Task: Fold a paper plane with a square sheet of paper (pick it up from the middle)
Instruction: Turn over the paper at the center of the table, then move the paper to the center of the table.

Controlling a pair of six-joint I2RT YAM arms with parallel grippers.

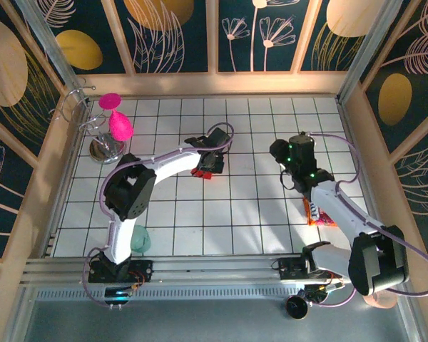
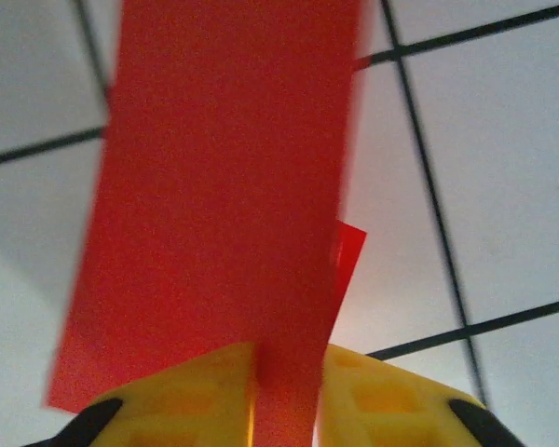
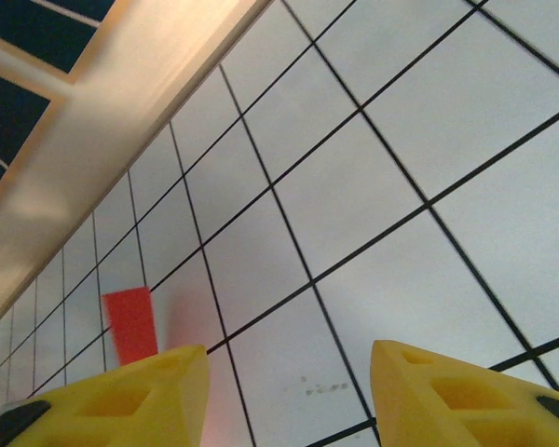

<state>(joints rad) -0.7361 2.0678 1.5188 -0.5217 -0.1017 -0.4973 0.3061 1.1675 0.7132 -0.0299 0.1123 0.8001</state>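
The red sheet of paper is folded into a long narrow band with a small corner sticking out on its right side. It lies on the white tiled table near the middle. My left gripper hovers right over its near end. The yellow fingers stand a little apart, with the paper showing in the gap between them. My right gripper hangs open over bare tiles to the right, with nothing between its fingers. From there the paper shows far off at the left.
One magenta goblet stands on a wire rack at the back left. An orange packet lies beside the right arm, and a teal lump sits by the left arm's base. Wooden walls ring the table.
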